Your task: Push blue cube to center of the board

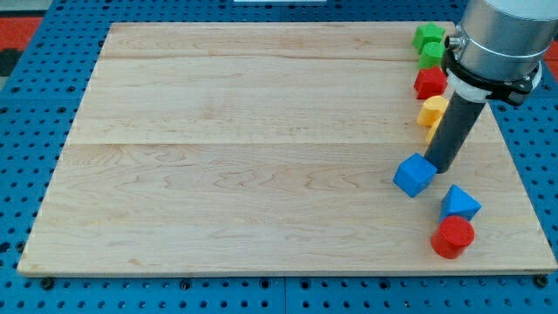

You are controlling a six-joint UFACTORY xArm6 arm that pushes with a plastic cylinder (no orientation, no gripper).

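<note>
The blue cube [414, 174] lies on the wooden board [244, 148], at the view's right and a little below mid-height. My tip [439, 167] stands right against the cube's upper right side. The dark rod rises from there up to the arm's grey body [499, 39] at the view's top right.
A blue triangular block [459, 203] and a red block [452, 236] lie below the cube at the right. Above it, along the right edge, stand a yellow block [432, 112], a red block [429, 83] and two green blocks [429, 37], [431, 56].
</note>
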